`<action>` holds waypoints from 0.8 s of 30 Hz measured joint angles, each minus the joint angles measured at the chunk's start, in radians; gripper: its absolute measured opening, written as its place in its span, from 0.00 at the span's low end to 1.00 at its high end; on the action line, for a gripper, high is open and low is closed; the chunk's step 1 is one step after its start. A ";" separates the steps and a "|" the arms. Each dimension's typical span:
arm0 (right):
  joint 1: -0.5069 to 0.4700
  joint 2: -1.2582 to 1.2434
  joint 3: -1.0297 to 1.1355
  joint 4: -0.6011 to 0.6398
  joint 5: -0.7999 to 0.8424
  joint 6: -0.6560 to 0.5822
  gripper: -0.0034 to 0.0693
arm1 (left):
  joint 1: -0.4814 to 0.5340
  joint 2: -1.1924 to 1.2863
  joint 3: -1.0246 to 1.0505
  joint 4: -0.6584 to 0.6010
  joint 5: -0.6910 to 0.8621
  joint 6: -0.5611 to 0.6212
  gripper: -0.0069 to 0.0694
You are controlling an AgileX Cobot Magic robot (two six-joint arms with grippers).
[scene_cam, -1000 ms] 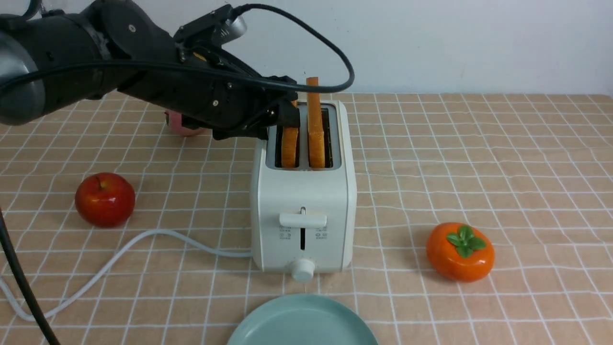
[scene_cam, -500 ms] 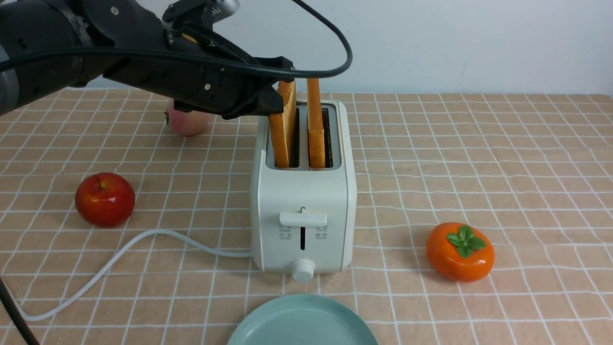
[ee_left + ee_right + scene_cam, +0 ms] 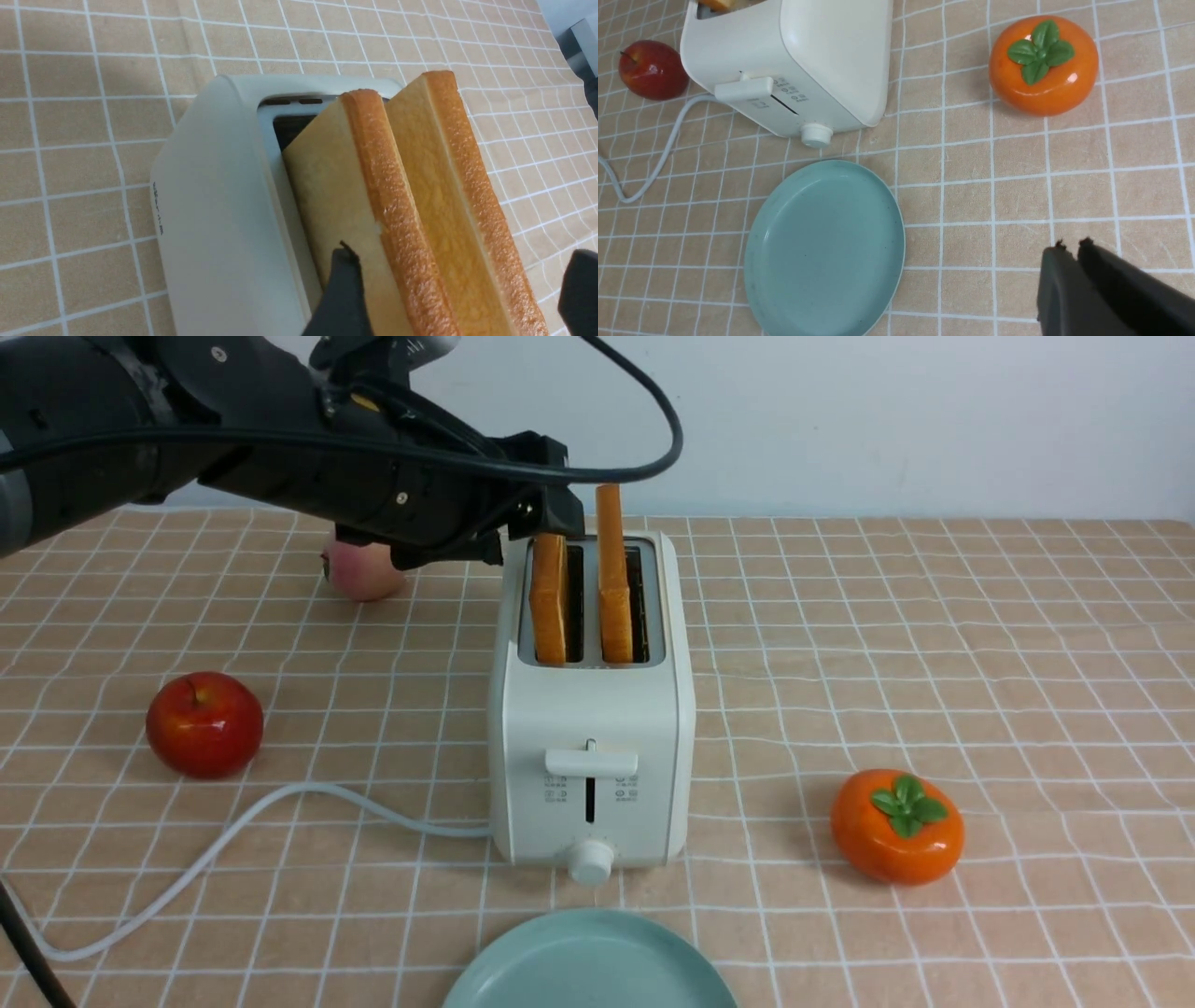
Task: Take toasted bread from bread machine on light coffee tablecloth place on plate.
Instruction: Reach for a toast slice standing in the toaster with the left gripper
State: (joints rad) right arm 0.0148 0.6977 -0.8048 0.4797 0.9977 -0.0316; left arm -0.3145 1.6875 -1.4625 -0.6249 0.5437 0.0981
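The cream-white bread machine [image 3: 590, 728] stands mid-table on the light coffee tablecloth [image 3: 934, 644]. Two slices of toasted bread stand in its slots: the left slice [image 3: 549, 602] sits lower, the right slice [image 3: 611, 569] stands taller. My left gripper [image 3: 551, 521] hovers just over the left slice. In the left wrist view it [image 3: 460, 261] is open, with its fingers [image 3: 343, 289] wide apart. The teal plate [image 3: 588, 961] lies in front of the bread machine. My right gripper [image 3: 1071, 245] is shut and empty over the cloth right of the plate [image 3: 822, 247].
A red apple [image 3: 204, 723] sits left of the bread machine and a pink fruit [image 3: 359, 574] behind it under my left arm. An orange persimmon [image 3: 896, 824] sits to the right. The white cord [image 3: 233, 831] trails to the left front.
Half a second ago the left slice was lifted and tilted in my left gripper. Now it sits lower and upright in its slot, and the gripper is open above it.
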 joint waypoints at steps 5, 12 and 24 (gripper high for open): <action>0.000 0.000 0.000 0.000 -0.011 0.000 0.13 | 0.000 0.022 0.000 -0.001 0.008 0.020 0.81; 0.000 0.000 0.000 0.000 -0.012 0.000 0.13 | 0.000 0.082 0.000 -0.009 0.051 0.019 0.48; 0.000 0.000 0.000 0.000 -0.009 -0.001 0.15 | 0.000 -0.218 0.005 0.059 0.158 0.020 0.17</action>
State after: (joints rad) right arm 0.0148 0.6977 -0.8048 0.4797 0.9890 -0.0324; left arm -0.3145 1.4690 -1.4578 -0.5656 0.7015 0.1181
